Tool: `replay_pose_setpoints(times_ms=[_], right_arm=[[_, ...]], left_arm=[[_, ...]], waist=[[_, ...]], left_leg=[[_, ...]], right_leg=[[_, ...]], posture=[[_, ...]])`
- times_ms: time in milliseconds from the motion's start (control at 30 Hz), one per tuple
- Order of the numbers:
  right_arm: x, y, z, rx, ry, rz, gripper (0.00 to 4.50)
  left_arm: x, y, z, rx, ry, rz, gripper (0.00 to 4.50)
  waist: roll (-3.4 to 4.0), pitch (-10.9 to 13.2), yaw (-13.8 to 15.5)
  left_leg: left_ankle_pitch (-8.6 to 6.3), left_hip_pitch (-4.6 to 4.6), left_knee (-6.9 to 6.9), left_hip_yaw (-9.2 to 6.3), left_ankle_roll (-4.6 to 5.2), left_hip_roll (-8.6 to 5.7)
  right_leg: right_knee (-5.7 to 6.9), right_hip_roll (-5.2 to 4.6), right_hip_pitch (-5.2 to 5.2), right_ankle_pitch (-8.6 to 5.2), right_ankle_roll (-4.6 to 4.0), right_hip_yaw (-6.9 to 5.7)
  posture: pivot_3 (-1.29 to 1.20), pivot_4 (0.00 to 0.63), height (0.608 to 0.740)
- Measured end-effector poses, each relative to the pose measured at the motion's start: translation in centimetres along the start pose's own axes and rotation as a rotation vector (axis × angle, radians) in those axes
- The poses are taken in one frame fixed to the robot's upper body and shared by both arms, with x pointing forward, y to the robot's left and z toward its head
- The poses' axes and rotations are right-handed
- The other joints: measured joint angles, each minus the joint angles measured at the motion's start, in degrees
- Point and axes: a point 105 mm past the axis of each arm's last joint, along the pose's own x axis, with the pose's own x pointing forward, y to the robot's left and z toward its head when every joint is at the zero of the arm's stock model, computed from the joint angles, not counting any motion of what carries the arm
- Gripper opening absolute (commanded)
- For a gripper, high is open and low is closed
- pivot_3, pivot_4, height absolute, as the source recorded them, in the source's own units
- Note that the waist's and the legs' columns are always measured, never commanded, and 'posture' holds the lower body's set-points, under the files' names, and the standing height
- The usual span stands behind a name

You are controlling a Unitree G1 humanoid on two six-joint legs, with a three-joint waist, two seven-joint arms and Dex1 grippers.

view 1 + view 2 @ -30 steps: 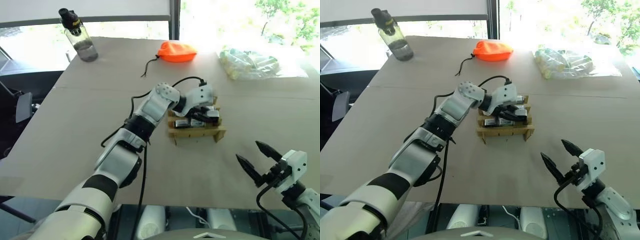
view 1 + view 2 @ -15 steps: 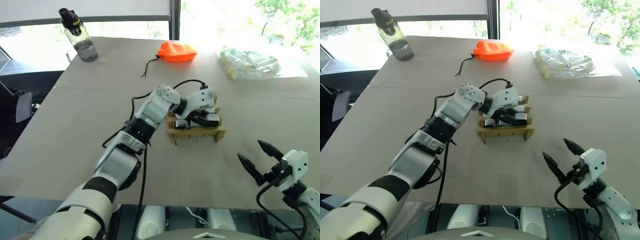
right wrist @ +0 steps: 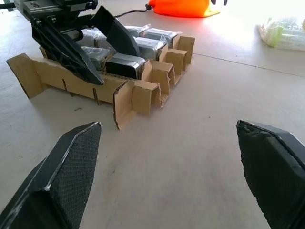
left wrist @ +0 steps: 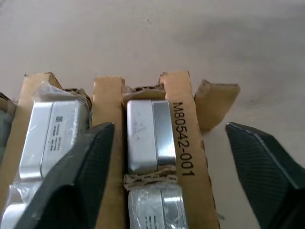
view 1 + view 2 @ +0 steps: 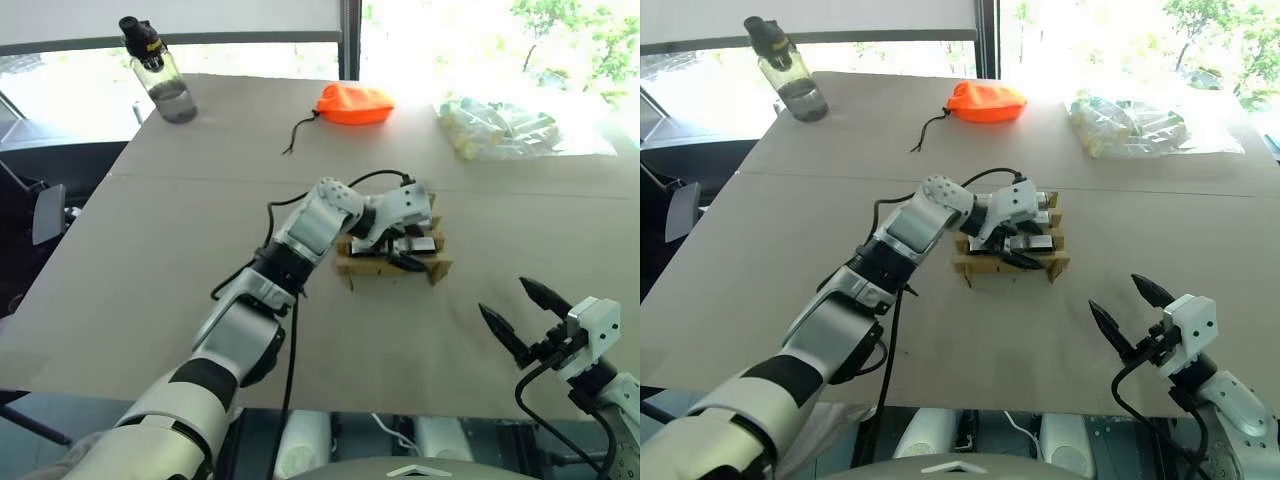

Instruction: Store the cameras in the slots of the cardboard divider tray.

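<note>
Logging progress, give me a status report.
Both end effectors open: left over cardboard divider tray, right idle. Cameras sit in slots. Nothing obstructing.

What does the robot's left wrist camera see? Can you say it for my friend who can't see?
The left pincer hangs open over a silver camera sitting in a slot of the cardboard divider tray. Another camera lies in the neighbouring row.

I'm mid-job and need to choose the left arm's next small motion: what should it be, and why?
Probably lift the left gripper straight up and away from the tan cardboard divider tray. Its black fingers stand wide apart on either side of a boxy silver camera that already sits in its slot, so nothing is held. The right gripper hangs open, apart from the tray.
</note>
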Motion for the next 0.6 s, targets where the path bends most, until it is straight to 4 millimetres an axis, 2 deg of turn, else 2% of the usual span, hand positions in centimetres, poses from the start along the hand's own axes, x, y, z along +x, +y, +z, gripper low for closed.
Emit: replay_pose_setpoints(times_ms=[200,333,400,467,533,567,600], right_arm=[[0.0,0.2,-0.1,0.004,0.002,0.018,4.50],[-0.2,0.4,-0.1,0.017,-0.002,0.058,4.50],[-0.2,0.4,-0.1,0.022,0.003,0.092,4.50],[-0.2,0.0,-0.2,0.002,0.022,0.149,4.50],[-0.4,-1.5,-0.5,-0.033,0.072,0.199,4.50],[-0.4,-1.6,-0.6,-0.034,0.075,0.199,4.50],[-0.6,-2.2,-0.8,-0.034,0.092,0.210,4.50]], left_arm=[[-1.0,0.3,0.8,-0.055,-0.084,0.064,4.21],[-4.0,0.4,2.9,-0.025,-0.268,0.135,4.21],[-5.5,0.3,3.2,-0.001,-0.357,0.178,4.21],[-7.1,-0.2,1.1,-0.015,-0.392,0.238,4.21],[-9.4,-1.0,-3.8,-0.140,-0.365,0.324,4.21],[-9.5,-1.0,-4.2,-0.150,-0.361,0.328,4.21],[-10.4,-1.4,-5.8,-0.192,-0.344,0.361,4.21]], waist=[[0.00,0.0,-0.1],[0.02,0.0,-0.2],[0.06,0.0,-0.2],[0.14,-0.1,-0.6],[0.12,-0.1,-1.2],[0.11,0.0,-1.1],[0.05,0.0,-0.8]], left_leg=[[0.00,-0.02,-0.01,0.00,0.00,0.02],[0.00,0.02,-0.02,0.03,-0.01,0.05],[0.00,0.05,-0.02,0.04,-0.01,0.05],[0.00,0.25,-0.11,0.23,-0.01,0.05],[0.00,0.31,-0.12,0.22,-0.01,0.10],[0.00,0.30,-0.12,0.21,-0.01,0.10],[0.01,0.21,-0.10,0.04,-0.02,0.10]], right_leg=[[-0.01,0.00,-0.01,0.00,0.00,0.01],[-0.01,-0.01,-0.01,0.01,-0.01,0.07],[-0.02,-0.02,0.01,0.01,-0.02,0.10],[0.01,-0.02,0.08,0.01,-0.02,0.27],[0.05,0.01,0.08,0.01,-0.02,0.31],[0.06,0.02,0.08,0.01,-0.03,0.31],[0.02,0.03,0.08,0.01,-0.03,0.24]], posture=[[0.00,0.150,0.726],[0.00,0.150,0.726],[0.00,0.150,0.726],[0.00,0.150,0.726],[0.00,0.150,0.726],[0.00,0.150,0.726],[0.00,0.150,0.726]])
